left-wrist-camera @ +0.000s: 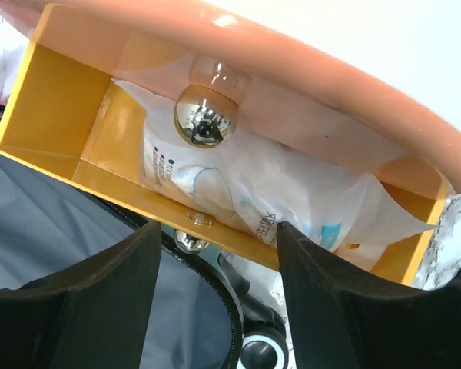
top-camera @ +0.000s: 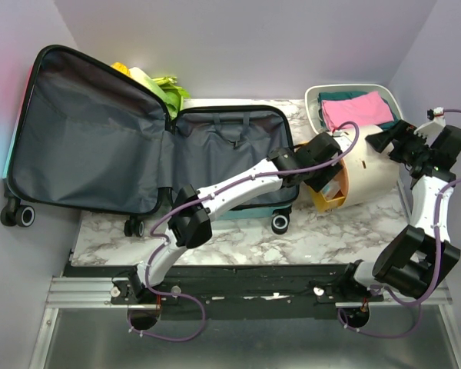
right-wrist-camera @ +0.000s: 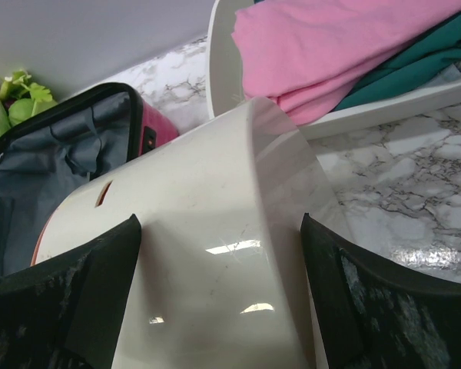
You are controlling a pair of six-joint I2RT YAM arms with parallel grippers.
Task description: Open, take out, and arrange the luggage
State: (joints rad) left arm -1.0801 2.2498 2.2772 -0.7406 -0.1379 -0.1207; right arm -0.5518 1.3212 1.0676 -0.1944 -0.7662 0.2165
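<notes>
On the marble-patterned desk (top-camera: 238, 242), the luggage (top-camera: 223, 142) lies fully unzipped, with its dark grey lining exposed. Its lid half (top-camera: 84, 131) leans up toward the left wall. Its base half lies flat at mid-desk, with the black wheels (top-camera: 280, 223) toward the near edge.

Behind the luggage, near its hinge, green and yellow items (top-camera: 165, 88) stick up; their kind cannot be told. Just to the right of the luggage sits a white rounded container (top-camera: 365, 173). Its yellow drawer (left-wrist-camera: 69, 100) stands open toward the luggage. The drawer holds a white printed packet (left-wrist-camera: 292, 192), and a chrome knob (left-wrist-camera: 206, 115) shows above the packet. Farther right and to the rear of the luggage is a white tray (top-camera: 315, 100). It carries a folded pink cloth (top-camera: 357, 110) lying on a teal cloth (top-camera: 346, 95).

The left arm (top-camera: 230, 188) reaches across the near right corner of the luggage's base half. The left fingers (left-wrist-camera: 100, 292) are spread apart and grip nothing. They hang just past the luggage's zipper rim, at the drawer's front edge.

The right fingers (right-wrist-camera: 69, 300) are on the side of the container away from the luggage. They are spread wide, with the container's rounded wall between them. Whether they touch that wall cannot be told.
</notes>
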